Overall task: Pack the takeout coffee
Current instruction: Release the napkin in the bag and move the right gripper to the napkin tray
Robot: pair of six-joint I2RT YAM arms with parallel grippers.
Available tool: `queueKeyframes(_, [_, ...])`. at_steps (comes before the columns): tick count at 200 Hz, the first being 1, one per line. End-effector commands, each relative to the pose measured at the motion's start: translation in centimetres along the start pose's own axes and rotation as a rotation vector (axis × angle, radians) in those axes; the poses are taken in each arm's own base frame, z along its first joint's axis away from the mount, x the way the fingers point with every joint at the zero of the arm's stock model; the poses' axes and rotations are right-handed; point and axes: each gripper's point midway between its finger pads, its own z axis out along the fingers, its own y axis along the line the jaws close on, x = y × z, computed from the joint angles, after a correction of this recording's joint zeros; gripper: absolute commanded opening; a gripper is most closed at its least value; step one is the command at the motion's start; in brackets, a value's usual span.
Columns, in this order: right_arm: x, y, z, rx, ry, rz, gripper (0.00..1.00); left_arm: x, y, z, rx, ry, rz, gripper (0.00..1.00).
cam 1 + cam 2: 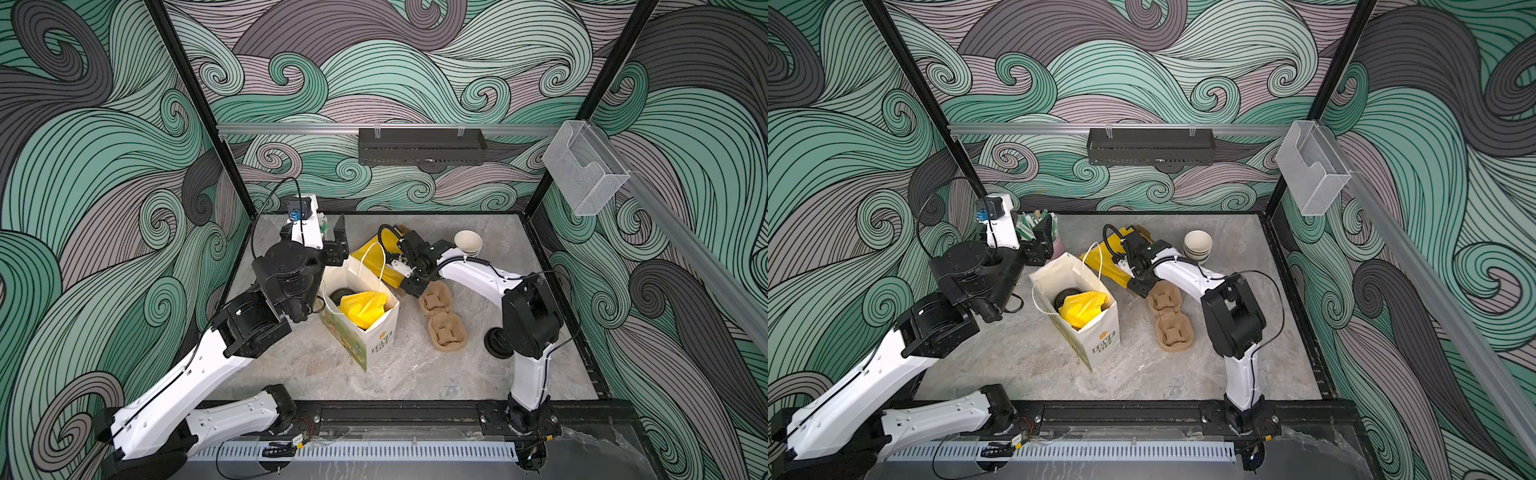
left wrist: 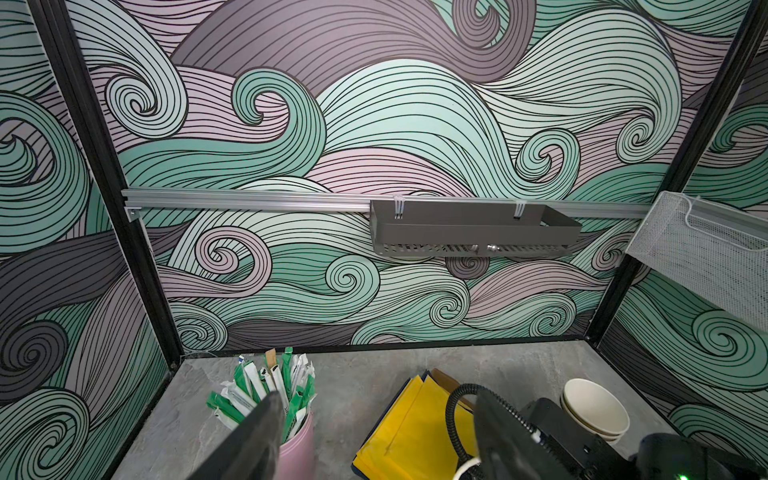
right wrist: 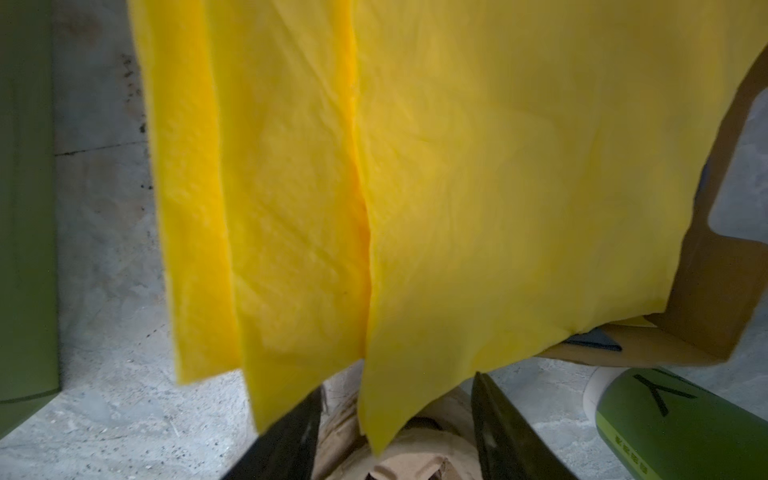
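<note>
Grey stone-effect tabletop [image 1: 291, 365], walled by wave-patterned panels. Paper bag [image 1: 380, 343] stands upright and open at centre.

Takeout coffee [image 1: 341, 294]: only a round black lid shows, deep inside the bag beside a crumpled yellow napkin [image 1: 363, 309]. The cup body under it is hidden, so its identity is a judgement.

Left gripper [image 2: 378, 399]: jaws apart, empty, raised behind the bag above a pink holder [image 2: 297, 453] of wrapped sticks.

Right gripper [image 3: 397, 384]: jaws apart, nothing clamped. A corner of the loose napkin stack [image 3: 498, 187] lies between them, with the pulp carrier [image 1: 442, 320] just beyond.

Assessment: the coffee appears already bagged. The step in hand looks like extras, taken at the napkin stack.

Next move: if another napkin is wanted, it calls for closing on the top sheet alone and carrying it over the bag rim, clear of the cord handles. Otherwise, both arms withdraw without nudging the bag.
</note>
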Motion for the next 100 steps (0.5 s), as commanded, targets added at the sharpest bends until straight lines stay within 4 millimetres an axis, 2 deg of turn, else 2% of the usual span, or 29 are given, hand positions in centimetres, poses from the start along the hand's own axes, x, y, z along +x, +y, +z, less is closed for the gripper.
queueKeyframes(1, [-0.2, -0.8, 0.2, 0.061, -0.003, -0.053, 0.56, -0.9, 0.4, 0.0, -0.012, -0.017, -0.011, 0.73])
queueKeyframes(26, [-0.2, -1.2, 0.4, 0.087, -0.003, -0.068, 0.55, -0.9, 0.4, 0.1, -0.014, -0.021, -0.017, 0.74])
queueKeyframes(61, [-1.0, -1.6, 0.3, 0.123, -0.017, -0.088, 0.49, -1.0, 0.4, 0.2, -0.014, -0.018, -0.016, 0.73])
queueKeyframes(100, [-1.6, -1.2, 0.3, 0.116, -0.021, -0.114, 0.35, -0.9, 0.4, 0.3, -0.017, -0.015, -0.014, 0.73])
